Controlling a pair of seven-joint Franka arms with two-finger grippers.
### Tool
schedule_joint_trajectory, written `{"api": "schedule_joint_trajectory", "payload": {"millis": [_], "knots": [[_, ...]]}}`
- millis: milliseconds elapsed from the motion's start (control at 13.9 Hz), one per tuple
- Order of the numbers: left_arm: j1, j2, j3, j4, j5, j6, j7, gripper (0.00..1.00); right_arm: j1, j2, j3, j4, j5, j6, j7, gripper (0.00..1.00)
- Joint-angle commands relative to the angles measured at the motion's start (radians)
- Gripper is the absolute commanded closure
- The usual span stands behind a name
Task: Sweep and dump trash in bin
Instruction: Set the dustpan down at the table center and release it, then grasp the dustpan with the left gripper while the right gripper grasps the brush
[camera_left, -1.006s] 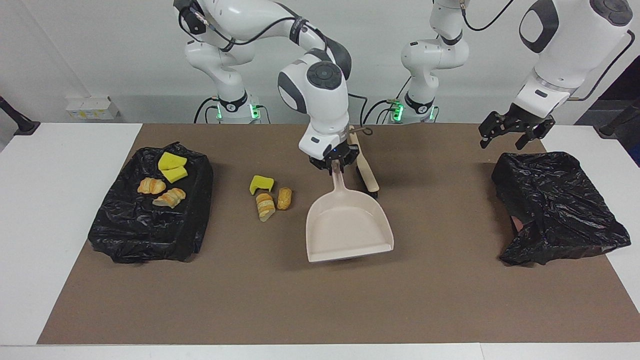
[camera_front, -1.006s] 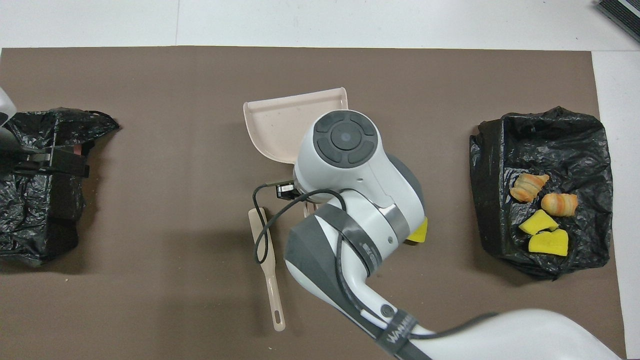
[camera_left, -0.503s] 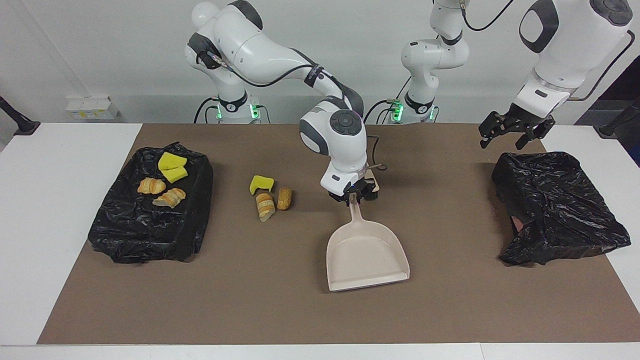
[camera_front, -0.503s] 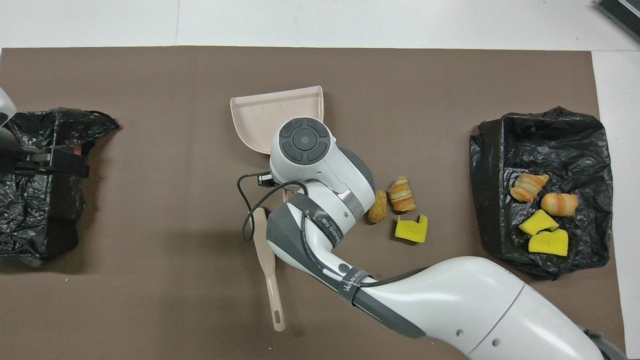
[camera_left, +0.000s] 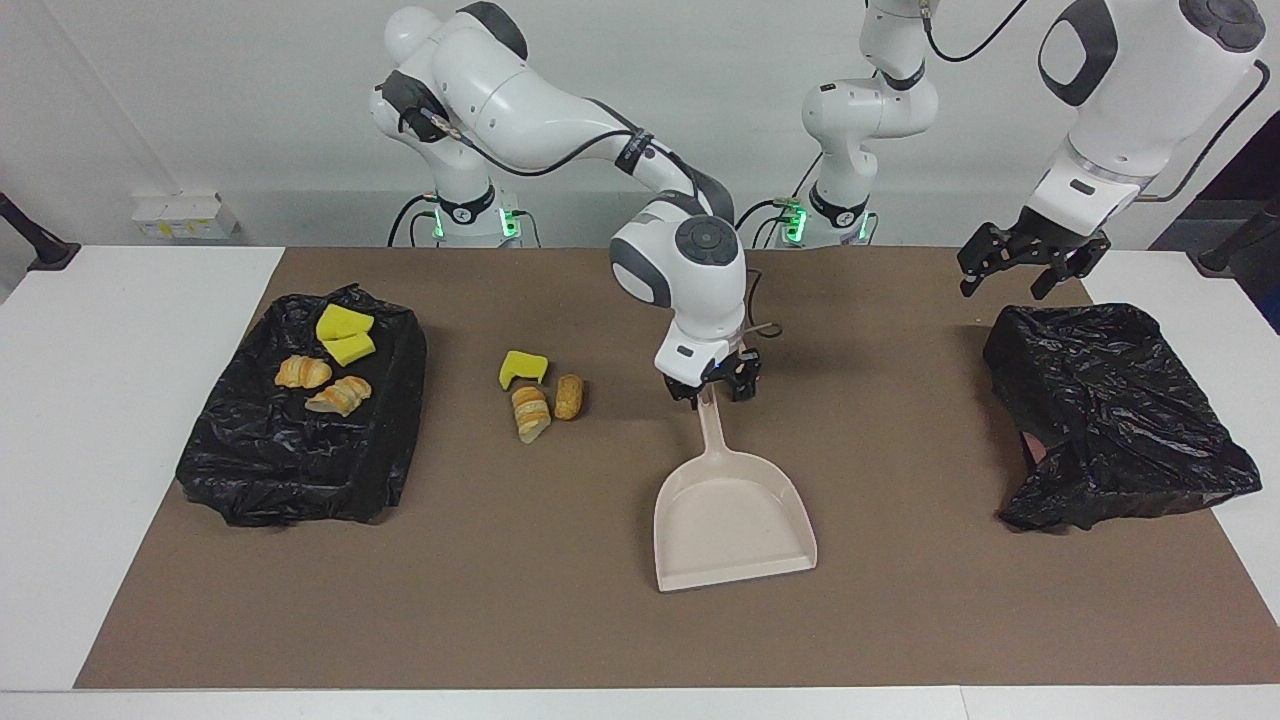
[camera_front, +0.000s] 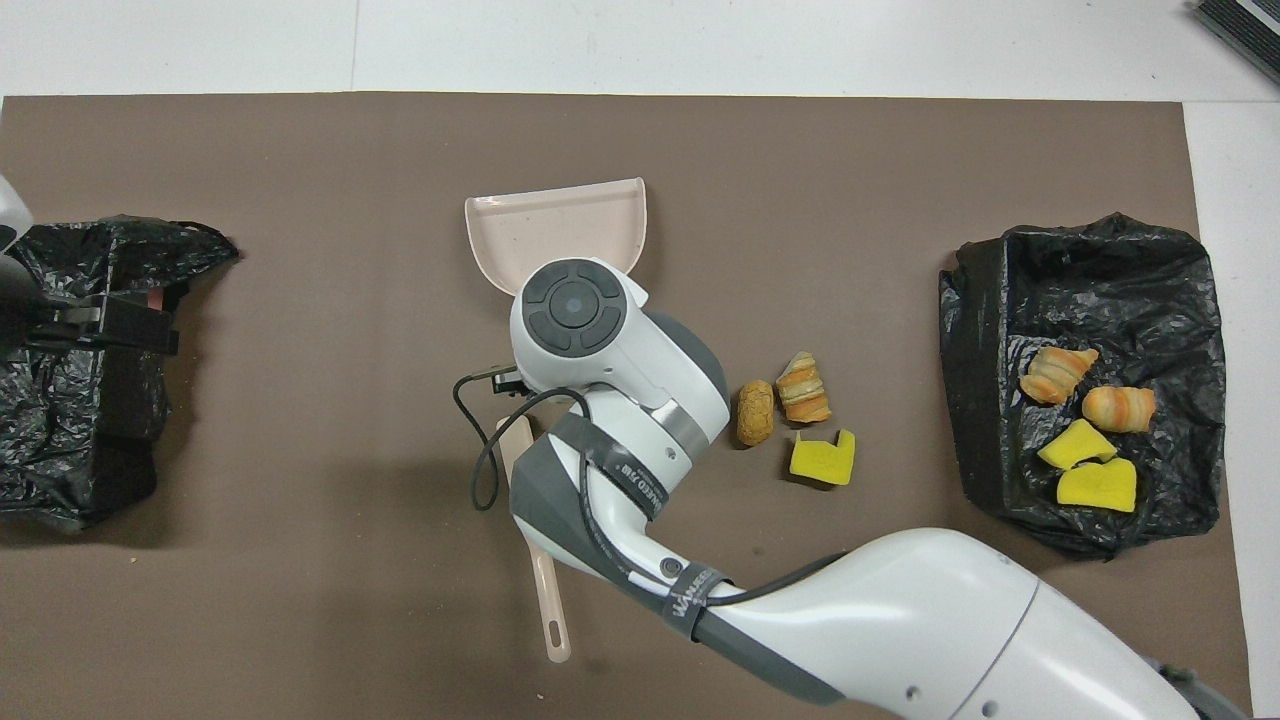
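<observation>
The beige dustpan lies flat on the brown mat at mid-table. My right gripper sits at the top of its handle, open, a finger on either side; the arm's wrist hides it in the overhead view. Three loose trash pieces lie beside the dustpan, toward the right arm's end: a yellow sponge chunk, a croissant bit and a brown bread bit. The black-bagged bin at that end holds several more pieces. My left gripper waits open.
A second black-bagged bin sits at the left arm's end, under the left gripper. The beige brush handle lies nearer to the robots than the dustpan, partly under the right arm. White tabletop borders the mat.
The right arm carried the dustpan away from the robots and toward the left arm's end, set it flat, and its fingers spread apart off the handle. The left arm stayed still.
</observation>
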Motion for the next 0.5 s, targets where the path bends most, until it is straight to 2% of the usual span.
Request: {"api": "schedule_joint_trajectory", "payload": {"millis": [0,288,431], "knots": [[0.003,-0.004,-0.004,0.009,0.019,-0.010,0.003,0.00,-0.020,-0.153,0.064,-0.185,0.007,-0.017,0.072,0.00],[-0.017,0.002,-0.018,0.004,0.008,0.026,-0.004,0.00,-0.031,-0.256,0.156,-0.384,0.010,0.012,0.090,0.00],[-0.095,0.024,-0.018,-0.005,-0.001,0.056,-0.085,0.00,-0.048,-0.318,0.179,-0.522,0.033,0.125,0.086,0.00]]}}
